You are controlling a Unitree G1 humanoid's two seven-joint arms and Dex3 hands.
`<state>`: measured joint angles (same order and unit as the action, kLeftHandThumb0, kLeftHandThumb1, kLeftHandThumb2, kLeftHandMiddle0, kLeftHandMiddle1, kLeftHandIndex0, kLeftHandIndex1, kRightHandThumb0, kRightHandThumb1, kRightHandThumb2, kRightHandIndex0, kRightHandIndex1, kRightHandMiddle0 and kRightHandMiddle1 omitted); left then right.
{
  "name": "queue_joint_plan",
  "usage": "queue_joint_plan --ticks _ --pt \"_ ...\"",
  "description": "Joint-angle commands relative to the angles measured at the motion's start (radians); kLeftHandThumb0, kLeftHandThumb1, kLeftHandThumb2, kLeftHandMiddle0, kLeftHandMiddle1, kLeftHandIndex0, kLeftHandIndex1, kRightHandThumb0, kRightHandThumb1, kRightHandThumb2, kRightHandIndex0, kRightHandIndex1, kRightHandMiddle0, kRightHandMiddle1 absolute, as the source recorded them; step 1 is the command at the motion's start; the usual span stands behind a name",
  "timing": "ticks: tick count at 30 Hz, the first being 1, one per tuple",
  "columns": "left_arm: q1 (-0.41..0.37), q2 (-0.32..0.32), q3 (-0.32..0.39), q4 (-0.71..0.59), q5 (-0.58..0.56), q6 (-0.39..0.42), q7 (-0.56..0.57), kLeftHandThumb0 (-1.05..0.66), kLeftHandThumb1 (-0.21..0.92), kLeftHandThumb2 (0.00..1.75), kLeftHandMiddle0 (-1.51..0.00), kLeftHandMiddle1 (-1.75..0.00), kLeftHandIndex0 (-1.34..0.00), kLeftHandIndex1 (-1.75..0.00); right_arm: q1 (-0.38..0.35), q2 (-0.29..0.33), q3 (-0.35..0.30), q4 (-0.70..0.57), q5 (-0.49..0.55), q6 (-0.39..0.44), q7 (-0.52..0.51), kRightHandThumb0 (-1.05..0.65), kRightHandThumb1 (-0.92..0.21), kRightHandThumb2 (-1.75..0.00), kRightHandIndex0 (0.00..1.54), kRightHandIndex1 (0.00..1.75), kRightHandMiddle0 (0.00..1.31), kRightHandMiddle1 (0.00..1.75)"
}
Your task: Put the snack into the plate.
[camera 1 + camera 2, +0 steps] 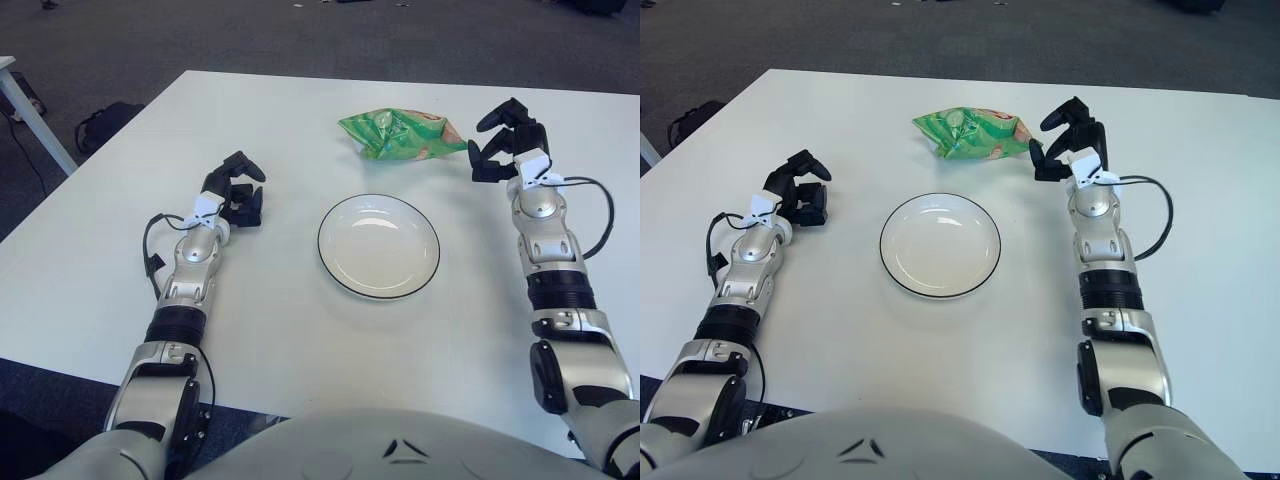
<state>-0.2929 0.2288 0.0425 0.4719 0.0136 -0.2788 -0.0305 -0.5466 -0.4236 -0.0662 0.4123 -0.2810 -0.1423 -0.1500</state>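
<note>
A green snack bag (400,134) lies on the white table beyond the plate, toward the right. An empty white plate with a dark rim (378,245) sits at the table's middle. My right hand (505,142) is just right of the bag, fingers spread and holding nothing, fingertips close to the bag's right end. My left hand (238,190) is left of the plate, fingers loosely curled and empty.
The white table (300,330) has its far edge behind the bag and its left edge slanting past my left arm. A white table leg (30,110) and a dark bag (105,122) stand on the grey floor at the left.
</note>
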Motion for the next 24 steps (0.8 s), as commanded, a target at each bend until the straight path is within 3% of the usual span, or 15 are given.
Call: queue_joint_plan --ticks 1,9,17,18,20,21,24 --pt "0.087 -0.035 -0.027 0.071 0.025 0.041 -0.003 -0.49 0.29 1.34 -1.31 -1.75 -0.63 -1.75 -0.060 -0.040 0.046 0.057 -0.075 -0.060 -0.024 -0.01 -0.39 -1.21 0.62 1.65 0.30 1.75" --pt "0.085 -0.036 -0.030 0.085 0.035 0.016 0.008 -0.49 0.30 1.34 -1.31 -1.75 -0.63 -1.75 -0.130 -0.091 0.108 0.097 -0.180 -0.107 -0.056 -0.01 -0.44 -1.15 0.60 1.62 0.29 1.75" --pt "0.084 -0.041 -0.028 0.082 0.039 0.031 0.013 -0.49 0.29 1.34 -1.31 -1.75 -0.63 -1.75 -0.269 -0.125 0.194 0.276 -0.295 -0.179 -0.136 -0.01 -0.51 -1.05 0.57 1.59 0.25 1.75" --pt "0.084 -0.041 -0.028 0.081 0.039 0.033 0.014 -0.49 0.29 1.34 -1.31 -1.75 -0.63 -1.75 -0.291 -0.133 0.216 0.308 -0.320 -0.194 -0.149 -0.01 -0.54 -1.01 0.55 1.57 0.24 1.75" --pt "0.085 -0.043 -0.029 0.078 0.042 0.037 0.018 -0.49 0.29 1.34 -1.31 -1.75 -0.63 -1.75 -0.333 -0.150 0.266 0.371 -0.373 -0.231 -0.168 -0.18 -0.73 -0.76 0.43 1.46 0.22 1.75" --pt "0.085 -0.044 -0.029 0.076 0.043 0.040 0.021 -0.49 0.29 1.34 -1.31 -1.75 -0.63 -1.75 -0.351 -0.158 0.290 0.396 -0.396 -0.250 -0.174 -0.36 -0.77 -0.69 0.33 1.31 0.14 1.53" --pt "0.085 -0.045 -0.031 0.073 0.049 0.044 0.027 -0.49 0.29 1.34 -1.31 -1.75 -0.63 -1.75 -0.403 -0.171 0.351 0.467 -0.450 -0.300 -0.187 -0.60 -0.81 -0.62 0.19 1.06 0.04 1.20"
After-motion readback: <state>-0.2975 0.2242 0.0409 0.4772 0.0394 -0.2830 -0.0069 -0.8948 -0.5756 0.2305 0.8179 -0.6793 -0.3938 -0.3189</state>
